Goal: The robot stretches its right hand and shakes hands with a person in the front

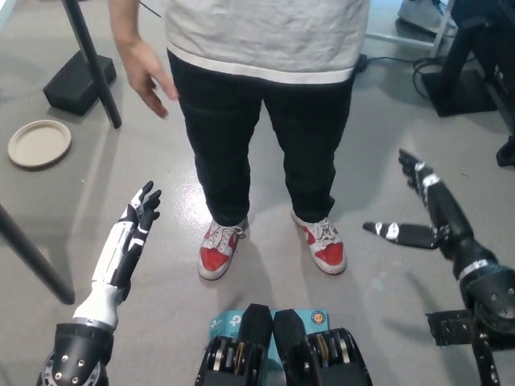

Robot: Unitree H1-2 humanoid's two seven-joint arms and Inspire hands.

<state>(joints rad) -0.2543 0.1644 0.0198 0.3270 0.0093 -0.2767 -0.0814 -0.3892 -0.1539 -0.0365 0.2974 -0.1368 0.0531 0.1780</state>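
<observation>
- Right hand (430,211) is seen spread open, nothing held.
- The person's hand (145,74) hangs well apart, up and across from it.
- Left hand (133,233) is rested open, low.

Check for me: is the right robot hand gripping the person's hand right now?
No, the right robot hand hangs open and low at the right, far from the person's hand, which is lowered at the upper left.

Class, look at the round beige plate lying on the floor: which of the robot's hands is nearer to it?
Left. The white left hand lies open just below and right of the plate; the black right hand is open across the picture, beyond the person's shoes.
</observation>
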